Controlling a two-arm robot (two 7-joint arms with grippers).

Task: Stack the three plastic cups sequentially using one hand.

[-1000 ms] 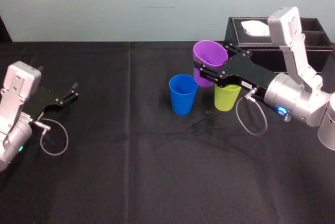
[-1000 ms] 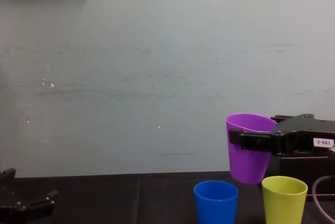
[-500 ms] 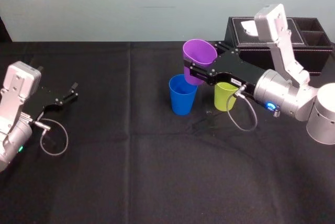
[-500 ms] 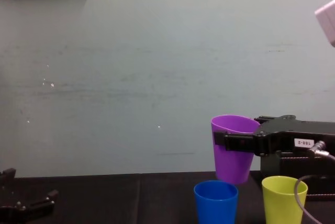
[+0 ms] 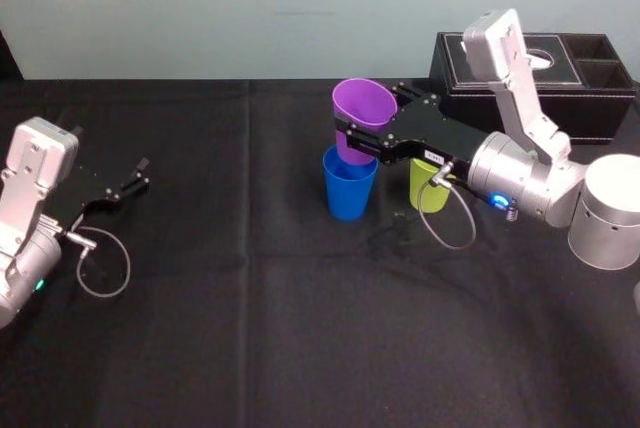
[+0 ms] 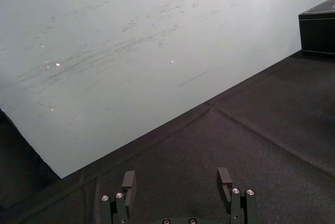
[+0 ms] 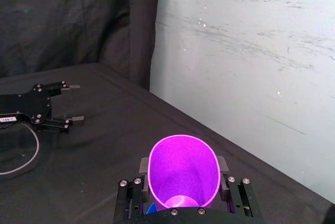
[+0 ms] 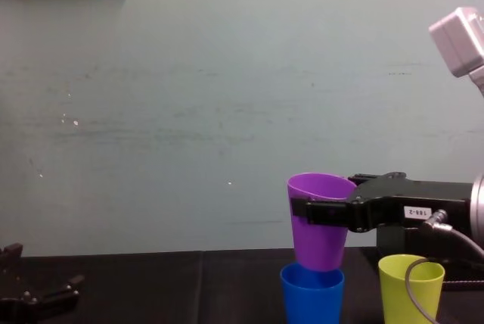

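Observation:
My right gripper is shut on the purple cup, its jaws clamped on both sides of the cup wall. The purple cup hangs upright directly over the blue cup, its base just at the blue rim. The blue cup stands on the black cloth. To its right, behind my right arm, stands the yellow-green cup, also seen from the side. My left gripper rests open at the far left, nothing between its fingers.
A black leather tissue box sits at the back right, behind my right arm. The black cloth covers the table, with free room in the middle and front. A pale wall rises behind.
My right gripper has carried the purple cup leftward and downward, from between the blue and yellow-green cups to directly over the blue cup. The left arm has not moved.

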